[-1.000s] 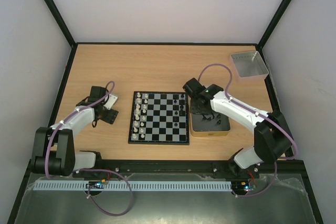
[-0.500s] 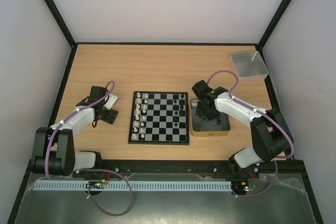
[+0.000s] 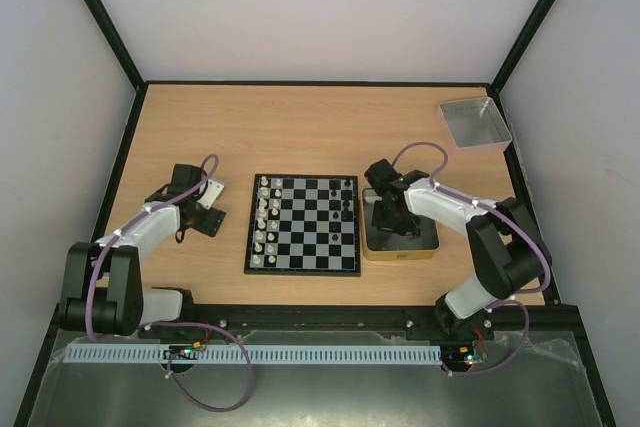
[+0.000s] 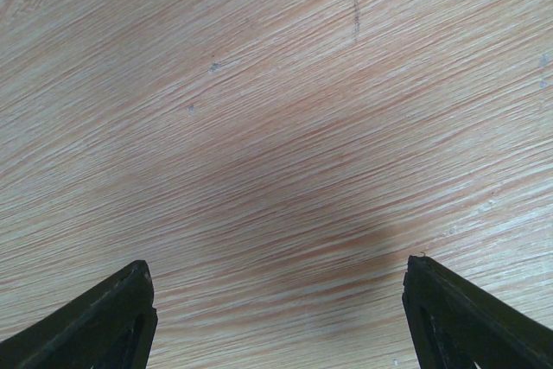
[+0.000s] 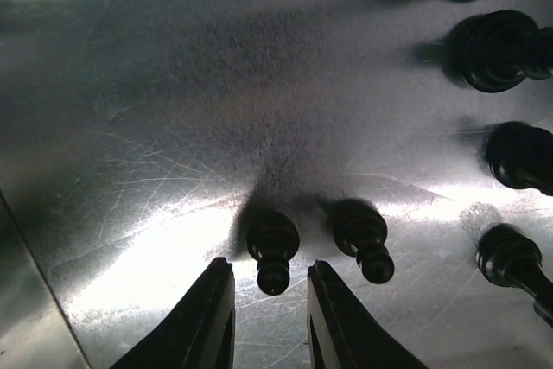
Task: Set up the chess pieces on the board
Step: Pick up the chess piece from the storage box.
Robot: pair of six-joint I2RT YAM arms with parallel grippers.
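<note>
Over the last second the right tool (image 3: 386,211) has come down into the gold tin (image 3: 400,251) lying just beside the board. In the wrist view its two fingers now stand narrowly apart on either side of the head of a black pawn (image 5: 273,248) standing on the scratched metal floor of the tin. A sliver of floor shows on each side of the pawn, so the tool seems to bracket the piece rather than pinch it. A second pawn (image 5: 363,241) stands just to one side of the tool, and more dark pieces (image 5: 499,49) stand farther off on that same side. This looks like the start of another pickup. White chess pieces (image 3: 262,222) already fill the two files on the board's edge farthest from this tool, while only a few black pieces (image 3: 347,202) stand on the files nearest it, so most of the black side is judged still to come. The left tool (image 4: 276,308) has not moved. It is spread wide with nothing between its fingers, hanging close over bare wooden counter (image 4: 276,127), with the board a little way off to its right. No brand, label or writing can be read on the tin, the board or the arms.
</note>
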